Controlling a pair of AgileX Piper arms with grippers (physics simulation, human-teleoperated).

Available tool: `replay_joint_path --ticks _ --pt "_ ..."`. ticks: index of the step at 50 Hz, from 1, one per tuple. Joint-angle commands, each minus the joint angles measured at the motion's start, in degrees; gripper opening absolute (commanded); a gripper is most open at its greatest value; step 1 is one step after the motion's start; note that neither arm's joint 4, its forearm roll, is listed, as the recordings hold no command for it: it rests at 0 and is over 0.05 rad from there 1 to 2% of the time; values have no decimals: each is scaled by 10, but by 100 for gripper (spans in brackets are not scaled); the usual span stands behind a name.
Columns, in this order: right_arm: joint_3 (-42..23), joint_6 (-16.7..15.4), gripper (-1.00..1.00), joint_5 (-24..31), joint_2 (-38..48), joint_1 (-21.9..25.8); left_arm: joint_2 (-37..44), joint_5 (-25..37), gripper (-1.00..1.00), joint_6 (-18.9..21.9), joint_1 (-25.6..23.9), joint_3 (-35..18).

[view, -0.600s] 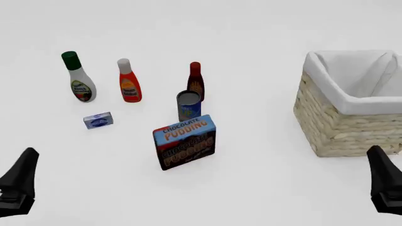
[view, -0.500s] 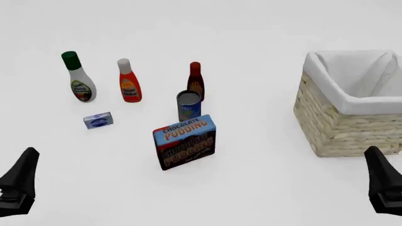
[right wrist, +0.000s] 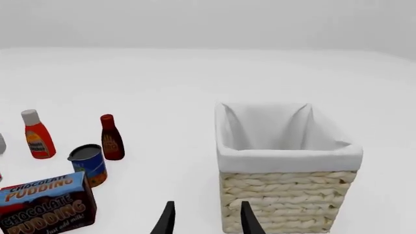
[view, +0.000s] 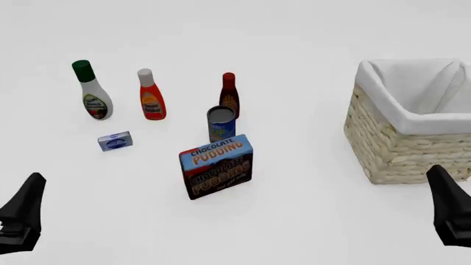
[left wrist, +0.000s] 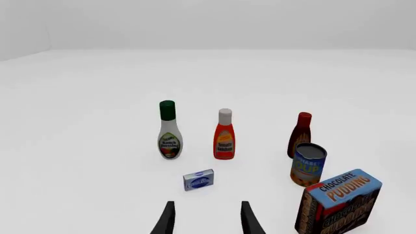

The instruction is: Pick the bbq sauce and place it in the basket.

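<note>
Your bbq sauce stands upright mid-table, untouched, just behind the soup can. Nearer you: the chocolate pudding box. To its left — the orange-red ketchup bottle, the green-capped dressing bottle, a small blue-and-white packet. The basket sits well apart at the right. Your left gripper and right gripper — both jaws spread, holding nothing, low at the near edge.
</note>
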Motion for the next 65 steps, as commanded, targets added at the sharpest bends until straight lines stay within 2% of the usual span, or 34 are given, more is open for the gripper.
replay_joint_path --ticks 1,7,13,17,18,21,27,28,33,35,38,41,45,55,65 --pt "-76 -14 100 27 40 20 0 0 100 0 0 0" --pt "-138 -26 100 50 69 37 0 0 100 0 0 0" --pt "-186 -23 100 63 101 45 0 0 100 0 0 0" --pt "-215 -42 100 68 121 67 0 0 100 0 0 0" --pt "-230 -23 100 69 133 67 0 0 100 0 0 0" --pt "-255 -39 100 69 159 75 0 0 100 0 0 0" --pt "-297 -40 100 69 206 81 0 0 100 0 0 0" --pt "-324 -37 100 69 243 80 0 0 100 0 0 0" --pt "-363 -47 100 68 287 87 0 0 100 0 0 0" --pt "-382 -35 100 72 313 90 0 0 100 0 0 0" --pt "-408 -42 100 69 347 97 0 0 100 0 0 0" --pt "-439 -26 100 71 382 99 0 0 100 0 0 0" --pt "-477 -31 100 75 428 122 0 0 100 0 0 0" --pt "-564 -41 100 93 535 146 0 0 100 0 0 0" --pt "-636 -30 100 90 640 173 0 0 100 0 0 0"
